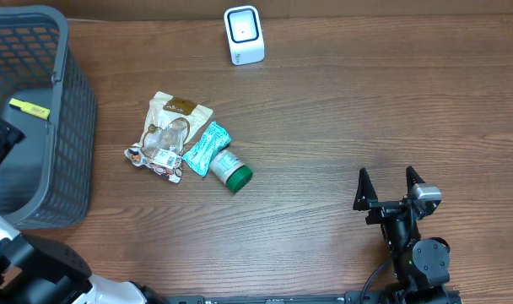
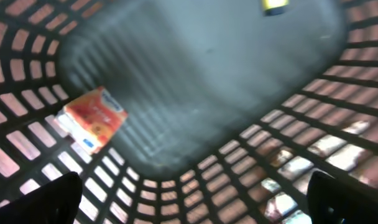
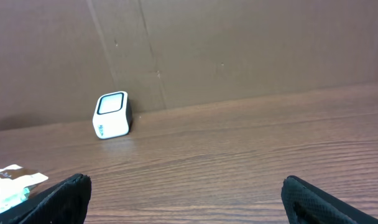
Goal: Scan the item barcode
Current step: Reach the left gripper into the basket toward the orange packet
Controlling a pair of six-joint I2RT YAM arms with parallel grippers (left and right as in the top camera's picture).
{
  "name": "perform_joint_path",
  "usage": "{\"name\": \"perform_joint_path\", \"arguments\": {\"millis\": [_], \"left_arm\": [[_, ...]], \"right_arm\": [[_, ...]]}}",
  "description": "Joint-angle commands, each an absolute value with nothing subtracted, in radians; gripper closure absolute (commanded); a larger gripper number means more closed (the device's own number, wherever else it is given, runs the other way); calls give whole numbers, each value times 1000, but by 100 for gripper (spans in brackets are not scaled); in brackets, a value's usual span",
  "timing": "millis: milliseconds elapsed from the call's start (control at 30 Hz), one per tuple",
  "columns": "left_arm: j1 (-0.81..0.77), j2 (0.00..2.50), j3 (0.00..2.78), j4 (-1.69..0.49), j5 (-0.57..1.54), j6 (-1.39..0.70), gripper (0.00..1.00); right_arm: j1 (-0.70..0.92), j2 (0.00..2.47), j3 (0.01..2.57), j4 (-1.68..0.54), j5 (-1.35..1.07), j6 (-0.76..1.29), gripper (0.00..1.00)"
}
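Note:
Several items lie in a pile left of the table's middle: a brown pouch (image 1: 179,112), a clear labelled packet (image 1: 159,152), a teal packet (image 1: 205,149) and a green-capped bottle (image 1: 232,171). At the back edge stands the white scanner (image 1: 243,35), which the right wrist view shows far left (image 3: 112,114). My right gripper (image 1: 389,181) (image 3: 189,199) hovers open and empty over bare wood at the front right, well away from the pile. My left gripper (image 2: 195,202) is open and empty inside the grey basket (image 1: 71,127), looking down at its floor.
In the basket lie an orange box (image 2: 96,118) and a small yellow item (image 2: 276,6) (image 1: 29,107). The basket fills the table's left end. A brown wall (image 3: 239,50) rises behind the scanner. Part of the pile (image 3: 9,183) shows at the right wrist view's left edge.

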State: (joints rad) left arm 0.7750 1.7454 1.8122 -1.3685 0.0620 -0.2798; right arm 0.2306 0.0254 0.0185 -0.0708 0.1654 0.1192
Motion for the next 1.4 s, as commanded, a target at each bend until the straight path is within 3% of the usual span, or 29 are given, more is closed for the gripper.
{"name": "perform_joint_path", "arguments": {"millis": [0, 733, 900, 1067, 1167, 1233, 1300, 1333, 1367], "left_arm": [[781, 1741, 1740, -1334, -23, -307, 0], [781, 1741, 1272, -963, -237, -404, 2], [780, 1742, 1262, -919, -244, -404, 21], [780, 1742, 1262, -853, -242, -392, 58], [775, 1742, 1262, -822, -236, -392, 66], [776, 1742, 1262, -810, -237, -392, 62], [776, 1744, 1262, -809, -270, -379, 47], [777, 1745, 1262, -809, -294, -371, 33], [779, 1747, 1262, -807, -311, -357, 12]], "right_arm": [[230, 25, 8, -66, 179, 124, 0], [230, 25, 8, -65, 179, 124, 0], [230, 25, 8, -66, 179, 124, 0], [230, 25, 8, -65, 179, 124, 0], [230, 25, 8, -66, 179, 124, 0], [230, 25, 8, -65, 179, 124, 0], [230, 25, 8, -66, 179, 124, 0], [230, 25, 8, -65, 179, 124, 0], [230, 25, 8, -65, 179, 124, 0]]}}
